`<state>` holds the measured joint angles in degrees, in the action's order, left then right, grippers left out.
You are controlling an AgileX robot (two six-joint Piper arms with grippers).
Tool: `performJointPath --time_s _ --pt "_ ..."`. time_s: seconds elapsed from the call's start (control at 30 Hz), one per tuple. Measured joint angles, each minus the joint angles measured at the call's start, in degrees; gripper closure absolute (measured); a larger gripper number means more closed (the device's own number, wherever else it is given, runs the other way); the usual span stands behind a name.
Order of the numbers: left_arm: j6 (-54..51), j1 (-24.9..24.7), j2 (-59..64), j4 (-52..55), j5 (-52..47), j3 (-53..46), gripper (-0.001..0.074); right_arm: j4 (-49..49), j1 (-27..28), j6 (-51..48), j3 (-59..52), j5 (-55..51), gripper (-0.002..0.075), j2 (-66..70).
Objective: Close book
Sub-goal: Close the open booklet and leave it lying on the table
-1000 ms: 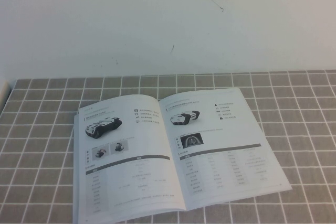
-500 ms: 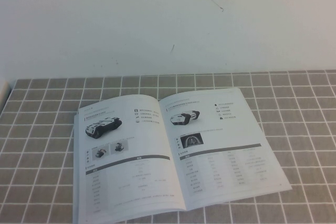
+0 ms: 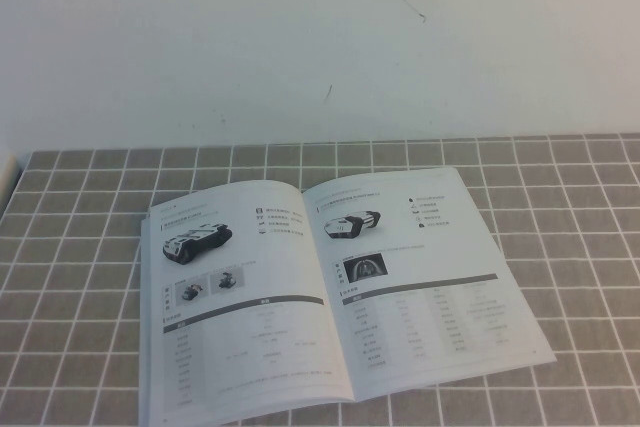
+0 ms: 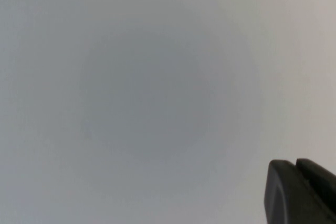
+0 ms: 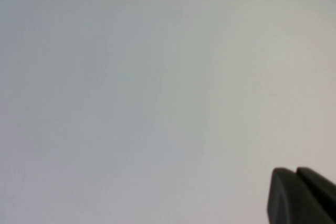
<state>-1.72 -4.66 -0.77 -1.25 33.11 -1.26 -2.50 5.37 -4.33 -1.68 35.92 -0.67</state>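
Observation:
An open book lies flat on the grey tiled table. Its white pages carry pictures of small vehicles and tables of text, and the spine runs down the middle. Neither arm appears in the high view. In the left wrist view my left gripper shows as two black fingertips pressed together against a blank pale surface. My right gripper looks the same in the right wrist view, shut with nothing held. The book is in neither wrist view.
A plain white wall with a few faint marks rises behind the table. Bare tiles surround the book to the left, right and back.

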Motion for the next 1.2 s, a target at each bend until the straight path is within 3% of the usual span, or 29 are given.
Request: performJointPath --time_s 0.2,0.37,0.57,0.67,0.8,1.0,1.2 --pt "0.00 0.00 0.00 -0.08 1.02 0.00 0.0738 0.00 0.00 -0.27 0.63 -1.97 0.0729 0.00" --pt "-1.71 0.00 0.00 -1.45 1.28 0.00 0.0738 0.00 0.00 -0.84 8.52 -19.05 0.0729 0.00" --pt "-3.14 0.00 0.00 -3.70 1.89 0.00 0.0738 0.00 0.00 -0.51 19.33 -29.75 0.0729 1.08" --pt "-2.45 0.00 0.00 -4.70 1.89 0.00 0.0738 0.10 0.00 1.80 24.76 -37.42 0.0729 5.48" --pt "-2.45 0.00 0.00 -13.68 -1.63 0.00 0.0738 1.71 0.00 2.48 30.94 -50.08 0.0729 15.14" --pt "-6.00 0.00 1.08 -22.47 -19.74 6.80 0.0738 11.89 0.00 -11.35 37.64 -61.57 0.0729 35.63" --pt "-16.26 0.00 12.35 -23.35 -27.99 16.48 0.0738 26.48 -0.10 -28.82 49.12 -69.22 0.0729 62.96"
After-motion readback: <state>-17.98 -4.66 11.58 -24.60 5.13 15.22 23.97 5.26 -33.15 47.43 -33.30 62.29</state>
